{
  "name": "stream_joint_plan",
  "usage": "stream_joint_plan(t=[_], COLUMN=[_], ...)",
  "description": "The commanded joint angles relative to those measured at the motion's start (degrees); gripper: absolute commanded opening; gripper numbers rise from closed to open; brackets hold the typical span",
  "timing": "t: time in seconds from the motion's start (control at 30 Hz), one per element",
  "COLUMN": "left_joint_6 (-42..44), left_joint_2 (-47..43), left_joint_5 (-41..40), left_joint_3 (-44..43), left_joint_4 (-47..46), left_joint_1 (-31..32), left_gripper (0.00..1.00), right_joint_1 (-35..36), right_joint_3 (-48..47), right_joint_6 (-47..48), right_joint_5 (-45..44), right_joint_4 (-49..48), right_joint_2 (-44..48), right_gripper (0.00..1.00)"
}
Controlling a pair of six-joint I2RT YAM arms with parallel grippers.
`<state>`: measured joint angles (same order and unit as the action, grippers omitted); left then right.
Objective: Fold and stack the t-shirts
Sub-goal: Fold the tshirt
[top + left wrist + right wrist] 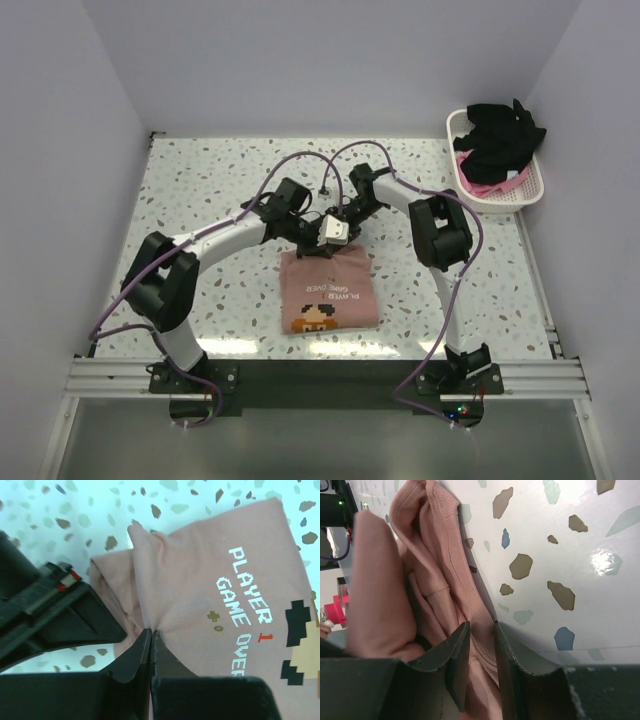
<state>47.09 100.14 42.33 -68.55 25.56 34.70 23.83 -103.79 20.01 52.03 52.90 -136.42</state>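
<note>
The dusty salmon-pink t-shirt [328,290] lies folded mid-table, its "PLAYER 1 GAME OVER" print facing up. Both grippers meet at its far edge. My left gripper [306,240] is shut on a pinch of the shirt's cloth [190,590], and the fabric puckers at the fingertips [151,630]. My right gripper [342,232] has its jaws closed around the ribbed collar edge [481,625], with bunched cloth [375,590] to their left. The black t-shirt [502,135] and the brighter pink one [478,186] lie in the basket.
The white lattice basket [528,190] stands at the back right corner by the right wall. Both arms arch over the table's middle. White walls enclose the speckled table [200,200] on three sides.
</note>
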Motion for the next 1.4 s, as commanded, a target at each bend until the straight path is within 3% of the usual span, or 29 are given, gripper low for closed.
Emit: stream_joint_plan(t=[0.0, 0.67, 0.83, 0.9, 0.93, 1.03, 1.13, 1.3, 1.37], left_joint_6=[0.0, 4.7, 4.2, 3.5, 3.1, 2.5, 1.2, -0.9, -2.3], left_joint_2=[-3.8, -3.6, -3.3, -3.6, -4.7, -6.8, -8.1, -6.5, -4.8], left_joint_5=[-0.6, -11.1, -15.9, -17.0, -15.9, -11.7, -6.6, 0.3, 2.0], left_joint_3=[-1.1, 3.1, 7.1, 6.9, 6.3, 4.7, 1.0, -3.6, -4.6], left_joint_4=[-3.8, -12.8, -20.4, -20.7, -20.5, -14.9, -5.7, 9.7, 12.2], left_joint_1=[0.4, -1.7, -1.7, -1.7, -2.2, -3.5, -5.8, -11.9, -14.4], left_gripper=[0.0, 0.0, 0.0, 0.09, 0.2, 0.36, 0.42, 0.45, 0.45], right_joint_1=[0.2, 0.2, 0.2, 0.1, 0.2, 0.1, 0.0, -1.7, -3.6], right_joint_3=[2.0, 0.9, 0.9, 0.3, -0.8, -3.7, -8.1, -12.7, -15.0], right_joint_6=[3.6, 5.9, 5.9, 6.0, 6.4, 8.2, 10.0, 10.4, 11.4], right_joint_5=[-6.2, -5.9, -6.5, -7.0, -7.9, -9.7, -12.0, -17.2, -17.7], right_joint_4=[0.4, 2.2, 2.1, 2.3, 2.9, 5.5, 8.6, 10.8, 13.0], right_joint_2=[-0.8, -1.0, -0.6, -0.3, 0.1, 1.0, 3.0, 8.2, 8.9], right_gripper=[0.31, 0.32, 0.35, 0.39, 0.41, 0.47, 0.54, 0.72, 0.74])
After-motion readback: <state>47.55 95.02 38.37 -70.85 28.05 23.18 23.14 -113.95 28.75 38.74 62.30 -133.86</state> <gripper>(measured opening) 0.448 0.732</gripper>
